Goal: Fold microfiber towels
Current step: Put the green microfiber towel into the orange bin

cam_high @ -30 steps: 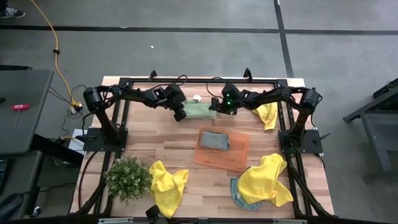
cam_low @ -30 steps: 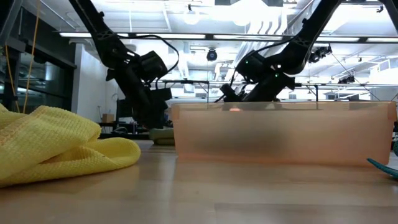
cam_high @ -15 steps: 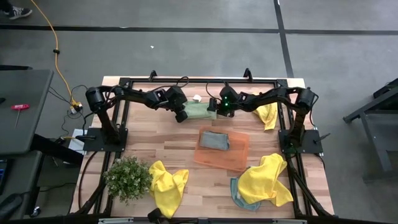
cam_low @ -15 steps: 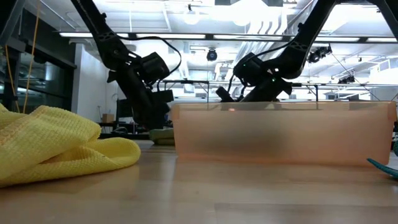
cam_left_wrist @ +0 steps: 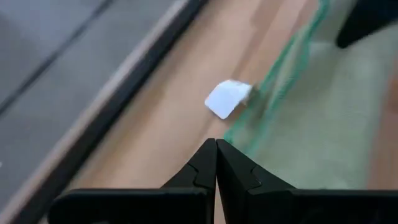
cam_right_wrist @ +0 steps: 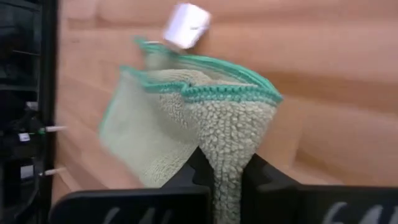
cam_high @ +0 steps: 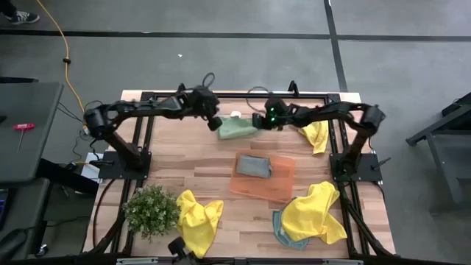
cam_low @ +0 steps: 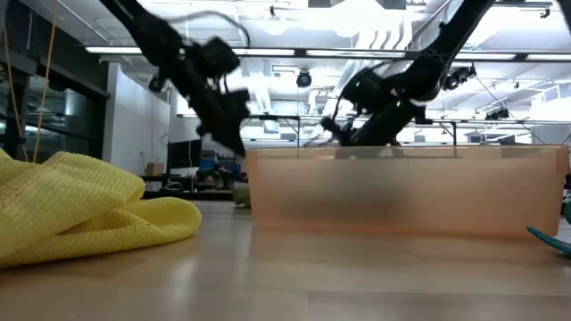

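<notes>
- Cloth here is light, soft and limp: the pale green towel (cam_high: 237, 129) sags wherever it is unsupported, so the stitched edge or a corner looks the best place to take it.
- It lies at the far middle of the surface (cam_high: 213, 165), between both arms.
- Right tool (cam_right_wrist: 219, 168) is clamped on a bunched part of this towel.
- Left tool (cam_left_wrist: 216, 163) has its tips pressed together, holding nothing, beside the towel's teal-trimmed edge.
- Wrist views show the fuzzy pile, trim and a small white tag (cam_right_wrist: 186, 25); the high view shows the yellow towels (cam_high: 313, 213), orange tray (cam_high: 283, 184) and plant (cam_high: 151, 210).
</notes>
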Tool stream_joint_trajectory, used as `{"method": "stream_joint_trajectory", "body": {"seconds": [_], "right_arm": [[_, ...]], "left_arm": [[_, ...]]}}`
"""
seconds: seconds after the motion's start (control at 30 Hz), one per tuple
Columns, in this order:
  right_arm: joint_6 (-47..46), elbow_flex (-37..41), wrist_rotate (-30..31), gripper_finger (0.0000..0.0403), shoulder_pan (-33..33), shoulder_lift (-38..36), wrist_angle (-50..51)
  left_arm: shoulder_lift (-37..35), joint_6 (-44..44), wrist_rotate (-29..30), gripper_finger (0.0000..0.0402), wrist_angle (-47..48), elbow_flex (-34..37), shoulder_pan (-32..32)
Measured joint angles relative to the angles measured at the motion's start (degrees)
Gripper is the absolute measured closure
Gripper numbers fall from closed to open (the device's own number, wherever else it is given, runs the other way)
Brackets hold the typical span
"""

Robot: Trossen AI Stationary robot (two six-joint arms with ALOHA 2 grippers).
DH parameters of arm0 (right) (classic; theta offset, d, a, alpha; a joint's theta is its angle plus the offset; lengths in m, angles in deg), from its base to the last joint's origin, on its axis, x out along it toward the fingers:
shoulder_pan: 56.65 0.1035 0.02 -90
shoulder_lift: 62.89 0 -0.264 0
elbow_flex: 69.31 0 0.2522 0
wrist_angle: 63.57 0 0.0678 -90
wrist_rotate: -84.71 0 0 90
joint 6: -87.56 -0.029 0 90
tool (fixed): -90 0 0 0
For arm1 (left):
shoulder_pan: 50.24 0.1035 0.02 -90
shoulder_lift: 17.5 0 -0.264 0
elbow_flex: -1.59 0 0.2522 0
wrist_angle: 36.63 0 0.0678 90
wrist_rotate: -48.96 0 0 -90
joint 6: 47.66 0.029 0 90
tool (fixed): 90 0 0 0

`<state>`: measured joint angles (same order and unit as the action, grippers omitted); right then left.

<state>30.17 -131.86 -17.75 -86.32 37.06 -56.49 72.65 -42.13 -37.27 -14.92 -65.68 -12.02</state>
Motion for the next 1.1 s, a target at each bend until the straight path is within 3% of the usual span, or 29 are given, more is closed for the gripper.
{"method": "stream_joint_trajectory", "body": {"seconds": [0.27, 0.4, 0.73, 0.97, 1.1], "right_arm": [[8.04, -0.02, -1.43, 0.04, -1.82, -14.0, 11.32], [9.36, -0.02, -1.76, 0.0401, -1.54, -20.1, 15.65], [7.17, -0.04, -3.97, 0.0402, 3.42, -25.98, 15.88], [-0.87, -0.07, 3.33, 0.0402, 10.78, -26.02, 9.25], [-6.46, -0.09, 8.7, 0.0402, 14.92, -25.78, 5.32]], "left_arm": [[-15.78, -0.3, 0.31, 0.0402, -1.57, -2.28, 1.03], [-21.15, -6.14, -5.33, 0.0401, -4.14, -2.37, 2.54], [-22.71, -12.69, -12.08, 0.0401, -8.98, -2.35, 2.88], [-22.71, -11.32, -12.94, 0.0402, -9.08, -2.35, 2.56], [-22.78, -9.85, -18.39, 0.0401, -9.09, -2.35, 3.88]]}}
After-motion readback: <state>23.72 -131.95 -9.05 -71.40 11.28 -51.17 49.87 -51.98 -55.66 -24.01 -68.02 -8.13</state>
